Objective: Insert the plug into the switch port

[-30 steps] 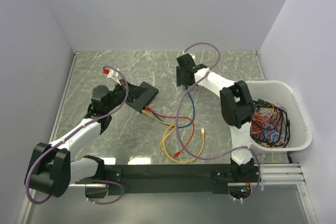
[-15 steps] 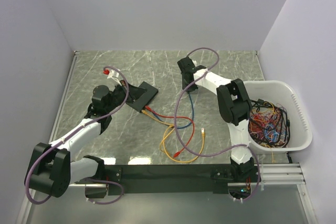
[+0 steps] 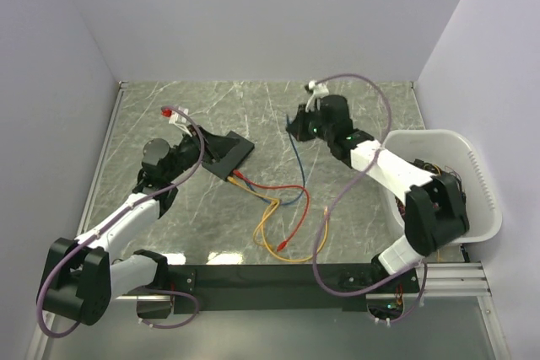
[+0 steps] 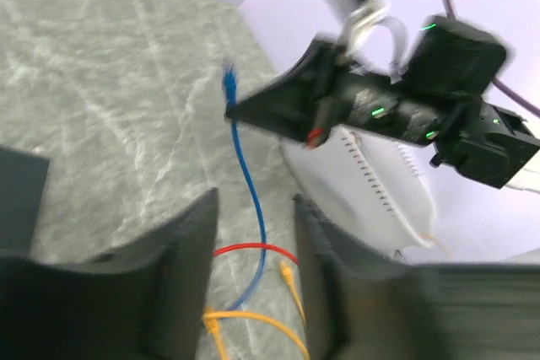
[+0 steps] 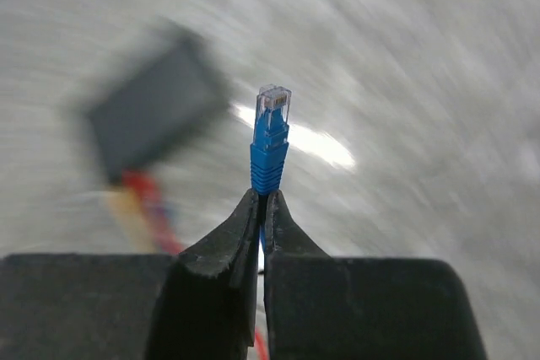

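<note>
Gripping blue plug (image 5: 271, 137) tight in right pincer (image 5: 260, 201), well right of switch (image 3: 228, 153); holding left pincer (image 4: 253, 208) part-open just beside switch

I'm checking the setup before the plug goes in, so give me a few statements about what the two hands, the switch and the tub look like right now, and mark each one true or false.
1. The right hand pinches the blue plug by its base. True.
2. The blue plug sits in a port of the switch. False: it is held up in the air, away from the switch.
3. The left hand grips a yellow cable. False: its fingers stand apart with nothing between them.
4. The white tub holds a tangle of coloured cables. True.
</note>
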{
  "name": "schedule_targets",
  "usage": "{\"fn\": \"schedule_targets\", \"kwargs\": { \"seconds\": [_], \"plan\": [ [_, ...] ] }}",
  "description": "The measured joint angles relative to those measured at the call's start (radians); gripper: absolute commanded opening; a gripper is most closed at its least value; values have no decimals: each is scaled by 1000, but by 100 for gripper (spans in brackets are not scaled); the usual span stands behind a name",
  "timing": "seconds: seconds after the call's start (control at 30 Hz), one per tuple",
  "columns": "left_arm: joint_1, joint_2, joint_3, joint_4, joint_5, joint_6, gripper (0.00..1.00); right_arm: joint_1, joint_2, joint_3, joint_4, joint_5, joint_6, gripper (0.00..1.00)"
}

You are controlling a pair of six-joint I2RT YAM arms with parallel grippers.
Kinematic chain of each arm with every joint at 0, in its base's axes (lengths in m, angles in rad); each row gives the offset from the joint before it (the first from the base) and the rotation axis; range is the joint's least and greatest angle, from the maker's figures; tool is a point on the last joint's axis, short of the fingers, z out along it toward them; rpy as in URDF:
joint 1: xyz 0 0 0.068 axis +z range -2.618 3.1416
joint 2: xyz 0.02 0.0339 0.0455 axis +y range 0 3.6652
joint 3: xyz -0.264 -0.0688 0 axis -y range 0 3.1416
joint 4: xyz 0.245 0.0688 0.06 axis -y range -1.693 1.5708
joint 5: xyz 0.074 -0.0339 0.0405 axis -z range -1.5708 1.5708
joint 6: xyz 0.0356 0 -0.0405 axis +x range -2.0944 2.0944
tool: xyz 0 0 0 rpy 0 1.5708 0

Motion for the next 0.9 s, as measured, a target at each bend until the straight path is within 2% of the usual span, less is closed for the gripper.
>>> {"fn": "schedule_targets", "kwargs": {
  "seconds": [0.07, 0.17, 0.23, 0.4, 0.57, 0.9],
  "plan": [
    [0, 0, 0, 42, 18, -21, 59, -2, -69, 17, 93, -166, -10, 0],
    [0, -1, 0, 112, 41, -51, 51, -3, -95, 68, 199, -426, 1, 0],
    [0, -6, 0, 157, 53, -72, 51, -2, -94, 77, 251, -574, 21, 0],
    [0, -27, 0, 245, 79, -101, 57, -2, -92, 46, 380, -822, 125, 0],
    [0, -40, 3, 272, 87, -97, 64, 0, -63, 35, 530, -958, 246, 0],
    [0, 5, 51, 317, 89, -95, 58, 38, -14, 27, 634, -1049, 338, 0]
  ]
}}
